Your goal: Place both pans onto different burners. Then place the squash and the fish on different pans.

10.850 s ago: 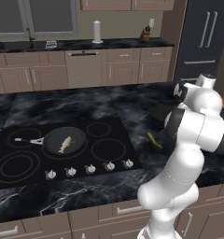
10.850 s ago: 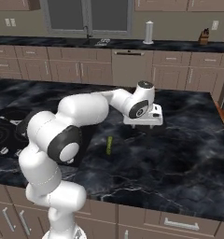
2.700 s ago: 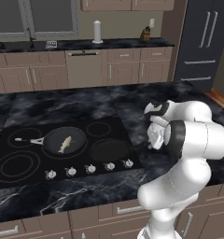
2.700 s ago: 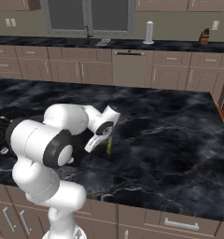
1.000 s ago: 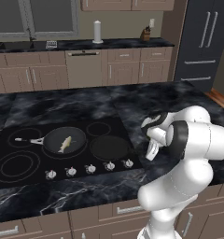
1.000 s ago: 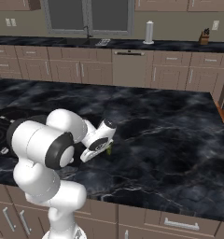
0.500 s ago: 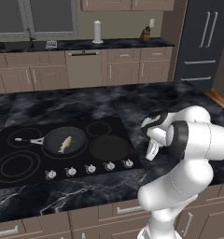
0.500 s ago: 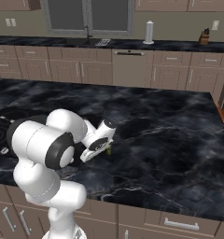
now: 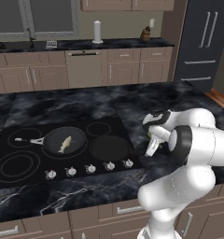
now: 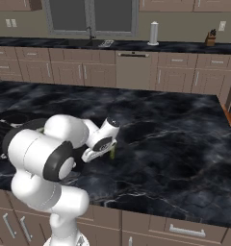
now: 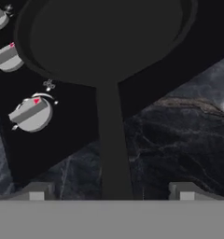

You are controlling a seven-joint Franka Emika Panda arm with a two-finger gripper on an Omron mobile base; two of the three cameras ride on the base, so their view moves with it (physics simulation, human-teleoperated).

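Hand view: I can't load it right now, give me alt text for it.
An empty dark pan sits on the black cooktop, its long handle running straight back between the gripper's open jaws, which stand clear on either side of it. Three silver knobs line the cooktop edge beside the pan, with black marbled counter below.

The left base view is looking from behind the arm (image 9: 188, 154), on its left, forward and down over the worktop (image 9: 62, 105) and the black cooktop (image 9: 20, 140), with the far cabinets at the top. The right base view is looking from behind on the right, so the arm is standing at the lower left there. Both are sharing the worktop and the far wall. The hand view is looking very near along a pan handle (image 11: 111, 140), beside the knobs (image 11: 32, 113).
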